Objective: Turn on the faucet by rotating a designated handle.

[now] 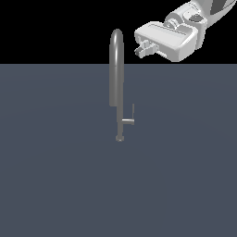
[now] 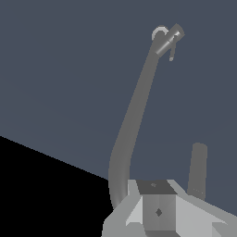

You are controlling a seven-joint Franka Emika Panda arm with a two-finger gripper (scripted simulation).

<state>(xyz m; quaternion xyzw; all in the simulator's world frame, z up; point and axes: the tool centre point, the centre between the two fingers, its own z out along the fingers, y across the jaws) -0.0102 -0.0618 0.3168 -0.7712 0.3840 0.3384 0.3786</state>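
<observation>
The faucet (image 1: 117,69) is a tall grey gooseneck tube on a thin stem with a small round base, standing mid-floor in the exterior view. The handle (image 1: 131,119) is a small L-shaped lever low on the stem: a short stub toward the exterior view's right, ending in a thin upright bar. My gripper (image 1: 142,48) hovers high to the exterior view's right of the spout's arch, near it but apart, far above the handle. Its fingers look shut and hold nothing. In the wrist view the gripper (image 2: 159,200) looks down along the faucet (image 2: 136,106) to the handle (image 2: 167,40).
The faucet stands on a flat dark blue-grey floor (image 1: 55,176). Behind the floor's far edge everything is black. The spout's open end (image 2: 197,169) hangs close beside my fingers in the wrist view.
</observation>
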